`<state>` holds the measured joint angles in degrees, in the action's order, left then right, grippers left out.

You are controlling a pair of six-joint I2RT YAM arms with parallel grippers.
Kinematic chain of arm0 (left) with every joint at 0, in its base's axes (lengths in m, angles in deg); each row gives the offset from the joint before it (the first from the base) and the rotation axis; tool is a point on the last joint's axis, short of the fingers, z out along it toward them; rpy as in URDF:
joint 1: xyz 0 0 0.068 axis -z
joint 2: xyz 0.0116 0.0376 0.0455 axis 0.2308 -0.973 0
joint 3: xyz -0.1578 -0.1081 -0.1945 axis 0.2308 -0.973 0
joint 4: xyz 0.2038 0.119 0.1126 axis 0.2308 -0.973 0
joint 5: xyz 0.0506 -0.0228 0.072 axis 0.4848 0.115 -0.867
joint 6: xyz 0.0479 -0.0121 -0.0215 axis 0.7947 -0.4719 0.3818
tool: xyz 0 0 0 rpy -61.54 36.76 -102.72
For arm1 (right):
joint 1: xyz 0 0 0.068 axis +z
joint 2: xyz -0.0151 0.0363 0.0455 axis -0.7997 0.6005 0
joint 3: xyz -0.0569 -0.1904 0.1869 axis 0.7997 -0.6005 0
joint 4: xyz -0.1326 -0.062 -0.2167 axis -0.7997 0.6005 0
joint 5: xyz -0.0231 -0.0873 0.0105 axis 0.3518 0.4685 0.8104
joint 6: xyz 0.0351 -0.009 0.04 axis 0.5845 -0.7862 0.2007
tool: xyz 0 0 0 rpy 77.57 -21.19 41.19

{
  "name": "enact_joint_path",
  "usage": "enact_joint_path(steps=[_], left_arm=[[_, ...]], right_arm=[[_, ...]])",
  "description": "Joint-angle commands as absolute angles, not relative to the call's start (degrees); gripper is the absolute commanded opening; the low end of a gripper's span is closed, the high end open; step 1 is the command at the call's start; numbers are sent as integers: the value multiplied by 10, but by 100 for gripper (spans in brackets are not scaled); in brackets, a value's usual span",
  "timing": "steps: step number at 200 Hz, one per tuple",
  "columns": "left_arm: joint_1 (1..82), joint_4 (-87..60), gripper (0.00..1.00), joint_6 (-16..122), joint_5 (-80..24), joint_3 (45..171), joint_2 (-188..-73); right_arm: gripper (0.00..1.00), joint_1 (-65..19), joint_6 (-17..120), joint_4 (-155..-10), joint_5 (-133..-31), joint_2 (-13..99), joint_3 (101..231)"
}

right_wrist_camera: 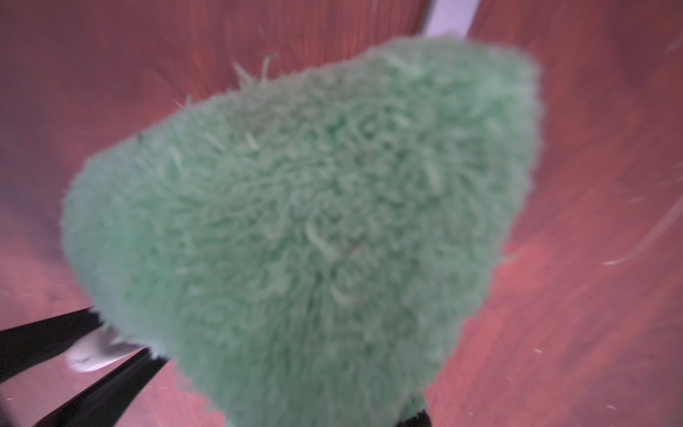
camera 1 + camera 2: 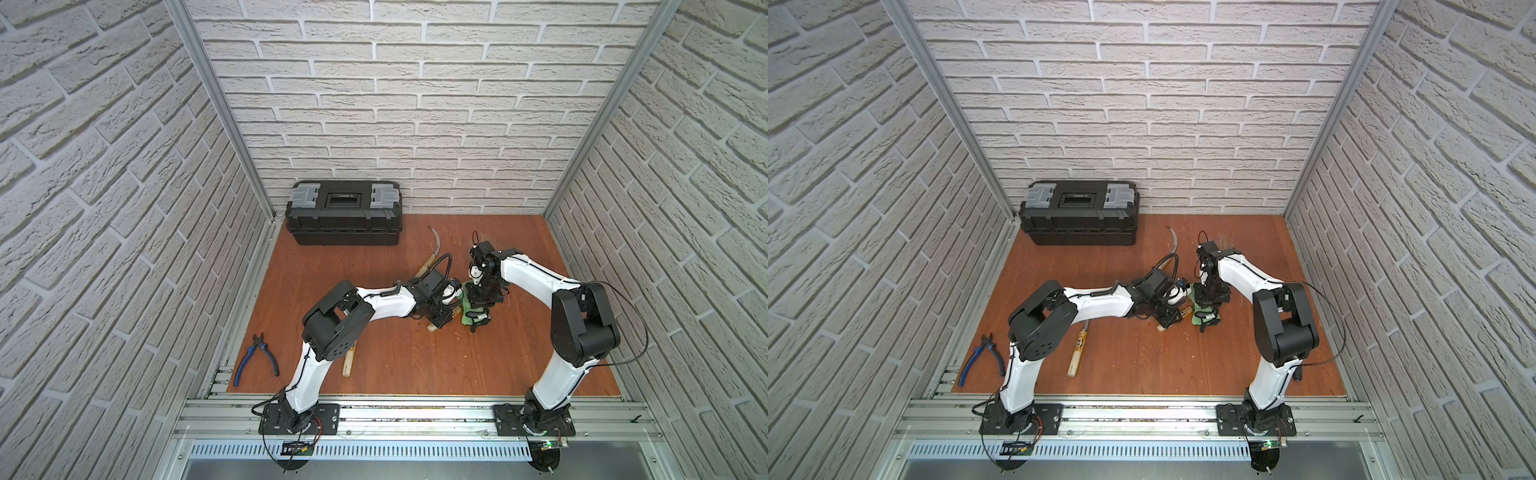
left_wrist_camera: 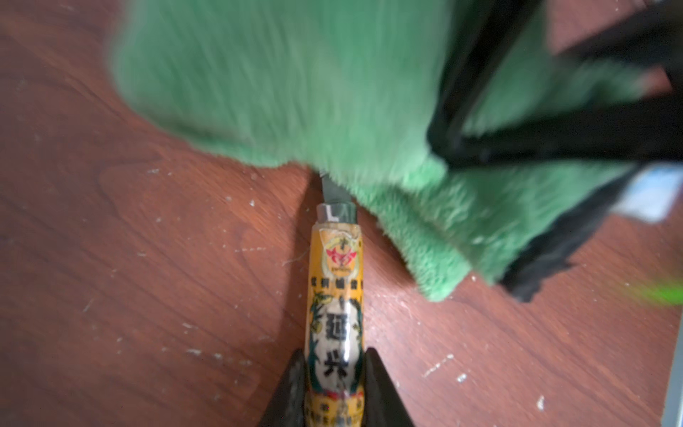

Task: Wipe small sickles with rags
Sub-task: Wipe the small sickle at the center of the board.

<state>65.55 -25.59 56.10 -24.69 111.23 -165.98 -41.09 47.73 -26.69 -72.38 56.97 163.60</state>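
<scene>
**Status: sickle clamped left, rag pressed on blade right**

Left fingers are closed on the labelled wooden handle of the held sickle, toward its butt end. My read is that this leaves the whole blade free for the cloth and stops the tool sliding under wiping load.

Only a short stub of the blade shows at the ferrule. The rest is buried under the rag.

Right fingers are closed on the rag from above, pinching a bunch so the fluffy fold drapes over the blade. That puts the soft face on the metal and probably keeps the fingers clear of the edge. The rag is blurred in both wrist views, so it looks mid-stroke.

Held sickle and rag sit about mid-desk, a touch toward the right edge. I can't tell whether the handle rests on the desk or sits just off it.

The other two are well apart from the rag:
- far sickle: near the far edge, beside the toolbox
- near sickle: toward the near edge, partly under the left elbow

Pliers lie by the left edge and play no part.

Pose:
- **Left arm:** elbow is raised, forearm runs roughly level to mid-desk, and the wrist lines up with the handle.
- **Right arm:** elbow is high by the right edge and the forearm slopes inward toward the far edge. The wrist is folded sharply down, so the fingers point at the desk.
- **Clearance:** the wrists are very close, so clearance looks tight.
</scene>
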Motion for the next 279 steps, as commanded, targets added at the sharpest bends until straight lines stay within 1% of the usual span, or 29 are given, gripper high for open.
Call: enact_joint_path(steps=[1,28,35,64,80,97,109,128,163,197,225,258,279], left_arm=[[654,-251,0,556,-257,1100,-1668],[655,-252,0,551,-258,1094,-1664],[655,-253,0,549,-258,1093,-1664],[656,-257,0,547,-257,1092,-1664],[656,-260,0,547,-257,1096,-1667],[656,-263,0,548,-258,1102,-1669],[656,-265,0,549,-258,1107,-1671],[655,-269,0,549,-258,1113,-1674],[655,-272,0,555,-258,1122,-1678],[656,-273,0,554,-257,1123,-1679],[658,-279,0,552,-260,1121,-1679],[659,-287,0,547,-263,1119,-1673],[659,-303,17,548,-267,1125,-1669]], right_arm=[[3,-430,453,-225,-668,585,1711],[3,-454,443,-186,-660,678,1836],[3,-457,442,-180,-656,717,1864],[3,-462,443,-163,-653,817,1959],[3,-462,445,-150,-661,856,1987],[3,-460,445,-157,-672,863,1969],[3,-457,444,-168,-681,849,1937],[3,-451,443,-197,-691,806,1854],[3,-422,457,-252,-687,705,1687],[3,-391,488,-310,-732,602,1550],[3,-384,506,-350,-778,532,1483],[3,-395,513,-338,-762,452,1470],[3,-423,517,-337,-761,401,1470]])
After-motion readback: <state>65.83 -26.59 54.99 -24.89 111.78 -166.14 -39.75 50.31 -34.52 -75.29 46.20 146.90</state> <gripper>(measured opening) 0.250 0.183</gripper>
